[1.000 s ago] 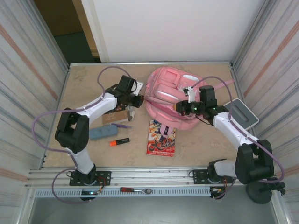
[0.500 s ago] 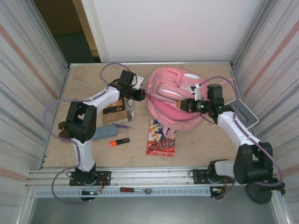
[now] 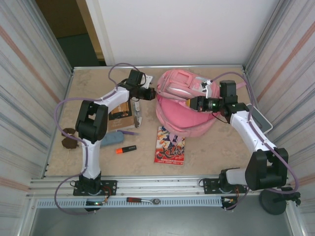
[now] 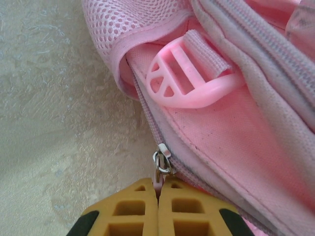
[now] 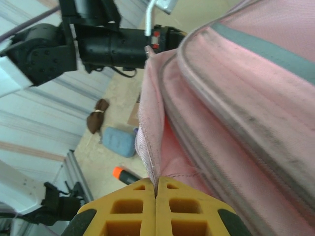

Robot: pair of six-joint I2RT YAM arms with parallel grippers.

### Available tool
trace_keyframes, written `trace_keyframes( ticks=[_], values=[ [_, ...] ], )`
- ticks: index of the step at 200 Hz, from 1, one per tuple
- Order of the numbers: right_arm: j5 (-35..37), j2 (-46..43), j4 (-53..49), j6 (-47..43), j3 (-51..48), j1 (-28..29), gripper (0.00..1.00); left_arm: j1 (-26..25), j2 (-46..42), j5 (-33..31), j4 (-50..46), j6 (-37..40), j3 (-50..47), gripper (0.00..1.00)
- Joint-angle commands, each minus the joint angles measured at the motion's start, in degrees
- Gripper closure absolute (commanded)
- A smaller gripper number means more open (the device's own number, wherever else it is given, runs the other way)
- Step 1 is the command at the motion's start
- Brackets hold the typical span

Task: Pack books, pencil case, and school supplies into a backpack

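So, I have the left gripper point(image 4: 158, 191) pinched shut on the metal zipper pull point(image 4: 161, 164) at the left side of the pink backpack point(image 3: 183, 118). The right gripper point(image 5: 156, 191) is clamped on the bag's fabric edge toward its right. The backpack sits mid-table point(image 3: 216, 147), the red comic point(image 3: 170, 145) just in front. The blue-grey pencil case point(image 3: 109, 139) and orange-and-black marker point(image 3: 126, 149) lie off to its left.

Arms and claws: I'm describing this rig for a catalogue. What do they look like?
The left arm and right arm have white links with black joints and a lilac cable looping alongside. The left claw and right claw have yellow-orange fingers with square recesses and black corners.
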Motion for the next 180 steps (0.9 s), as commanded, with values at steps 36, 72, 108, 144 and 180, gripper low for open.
trace_keyframes(
  ticks=[36, 72, 108, 144, 180],
  values=[
    [18.9, -0.5, -11.0, -7.5, 0.6, 2.5, 0.97, 0.8, -7.4, -0.5, 1.0, -0.5, -7.2, 1.0],
    [30.1, -2.0, -10.3, -11.2, -1.2, 10.3, 0.67, -1.1, -11.5, -1.1, 1.1, 0.2, -12.0, 1.0],
    [33.5, -1.1, -8.0, -15.0, -0.7, 17.6, 0.45, -2.2, -13.6, -1.7, 0.6, 0.8, -13.9, 1.0],
    [33.5, 5.6, -2.7, -14.1, 2.3, 24.6, 0.38, -2.7, -14.6, -2.3, 0.4, 1.0, -14.6, 1.0],
    [38.3, 14.6, -0.8, -14.5, 6.7, 31.6, 0.35, -2.9, -14.6, -2.4, 0.1, 1.1, -14.7, 1.0]
  ],
)
